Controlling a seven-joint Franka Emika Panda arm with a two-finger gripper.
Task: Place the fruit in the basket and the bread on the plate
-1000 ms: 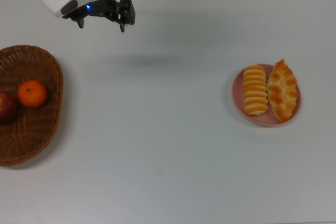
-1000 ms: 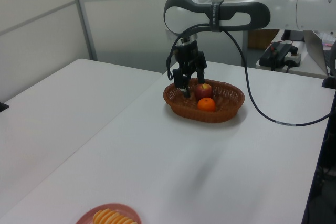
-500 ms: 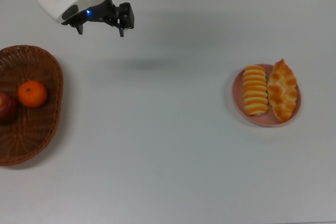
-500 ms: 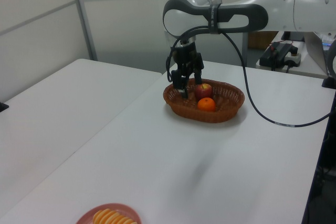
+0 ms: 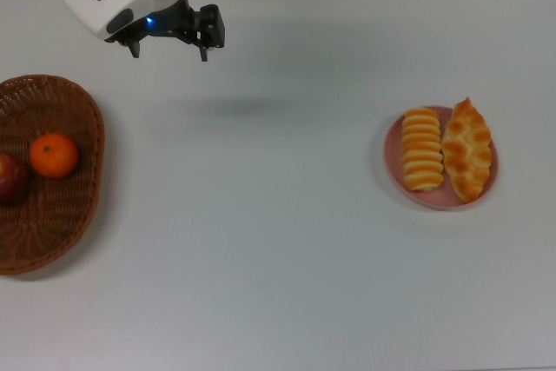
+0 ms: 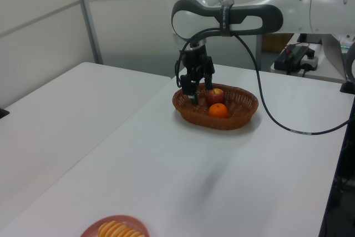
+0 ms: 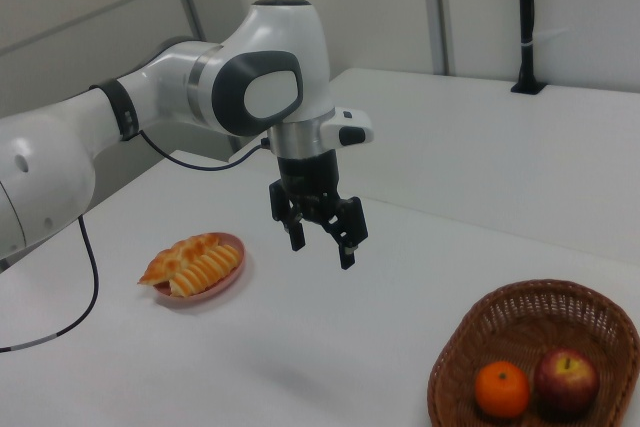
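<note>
1. Since the earlier frames only the gripper (image 5: 168, 45) has moved, and only a little: it has shifted slightly above the table (image 5: 287, 241), while the food lies where it lay.
2. Both fruits are inside the basket (image 5: 65, 223): the mandarin (image 5: 54, 155) sits beside the apple (image 5: 10, 177), which is half cut off at the top view's left edge. The basket wall keeps these round pieces from rolling away.
3. Both breads lie side by side on the pink plate (image 5: 395, 171), the ridged loaf (image 5: 422, 149) on the top view's left and the braided loaf (image 5: 467, 149) on the top view's right. They lie parallel because only so do two long pieces fit on one small plate.
4. In the right view the gripper (image 7: 320, 237) hangs in the air with its fingers spread and nothing between them, well apart from basket (image 7: 590, 322) and plate (image 7: 228, 282).
5. By judgement the task looks complete; the arm (image 6: 249, 15) stays high probably to keep clear of the sorted things.
</note>
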